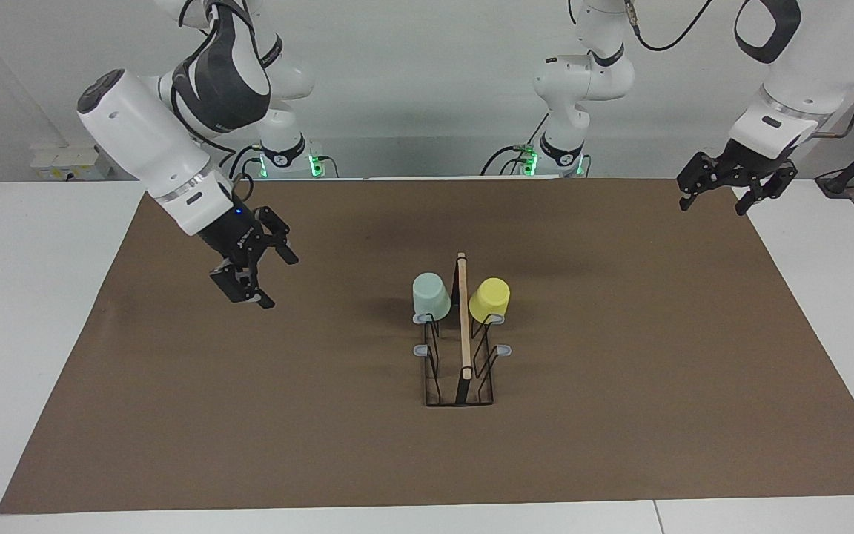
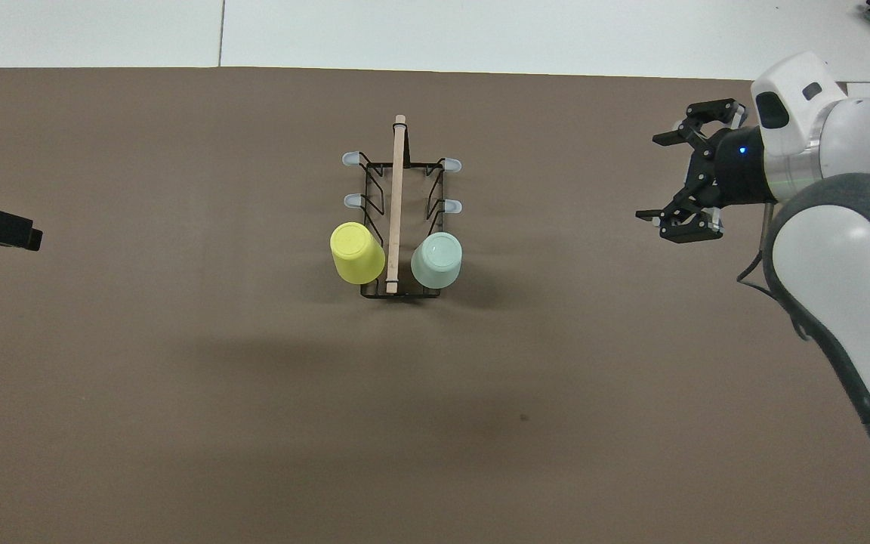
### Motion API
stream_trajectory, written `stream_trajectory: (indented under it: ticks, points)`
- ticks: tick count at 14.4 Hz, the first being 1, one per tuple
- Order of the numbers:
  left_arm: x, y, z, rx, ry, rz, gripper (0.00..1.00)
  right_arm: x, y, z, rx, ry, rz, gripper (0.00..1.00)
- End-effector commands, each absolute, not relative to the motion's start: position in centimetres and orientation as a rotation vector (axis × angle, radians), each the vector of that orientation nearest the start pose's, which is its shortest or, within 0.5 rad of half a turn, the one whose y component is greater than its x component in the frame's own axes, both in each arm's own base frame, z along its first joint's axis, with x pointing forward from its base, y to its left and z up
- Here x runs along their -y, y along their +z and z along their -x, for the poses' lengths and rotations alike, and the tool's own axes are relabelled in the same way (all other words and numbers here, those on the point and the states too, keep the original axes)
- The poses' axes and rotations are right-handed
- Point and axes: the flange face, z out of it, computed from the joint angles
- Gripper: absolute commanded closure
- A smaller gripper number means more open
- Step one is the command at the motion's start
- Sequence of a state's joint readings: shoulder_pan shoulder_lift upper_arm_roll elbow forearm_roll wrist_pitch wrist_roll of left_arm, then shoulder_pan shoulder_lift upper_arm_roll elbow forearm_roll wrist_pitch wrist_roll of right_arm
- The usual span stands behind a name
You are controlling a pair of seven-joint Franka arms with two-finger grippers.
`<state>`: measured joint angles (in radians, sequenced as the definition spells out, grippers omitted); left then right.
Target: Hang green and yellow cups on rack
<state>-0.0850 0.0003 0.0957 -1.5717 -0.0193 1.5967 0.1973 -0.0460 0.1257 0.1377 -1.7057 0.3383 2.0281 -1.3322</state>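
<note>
We see a white table (image 1: 41, 311) almost wholly covered by a large sheet of brown paper (image 1: 620, 386); bare white tabletop shows as a strip at each arm's end and along the edge farthest from the robots. Only one thing stands directly on the paper: a black wire rack (image 1: 462, 371) near the middle, its wooden rod (image 2: 396, 204) running away from the robots. We also see soft shadows on the paper on the rack's robot side, and a small dark speck (image 2: 523, 417) on the paper nearer to the robots than the rack.
</note>
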Motion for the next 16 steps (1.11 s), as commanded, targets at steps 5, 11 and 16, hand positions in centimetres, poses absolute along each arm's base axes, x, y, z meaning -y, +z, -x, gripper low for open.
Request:
stream_trajectory:
  ticks: [5,11,16]
  points:
    - [-0.7,62.8,-54.2,-0.282,-0.006,3.137,0.00,-5.6,53.2,-60.2,1.442,-0.151,2.665,0.00]
    - [-1.0,62.6,-54.3,-0.205,-0.005,3.140,0.00,-5.9,53.9,-59.1,1.113,-0.029,2.832,0.00]
    - [-0.9,62.4,-54.3,-0.205,-0.010,3.140,0.00,-3.8,53.7,-59.4,1.061,-0.082,2.865,0.00]
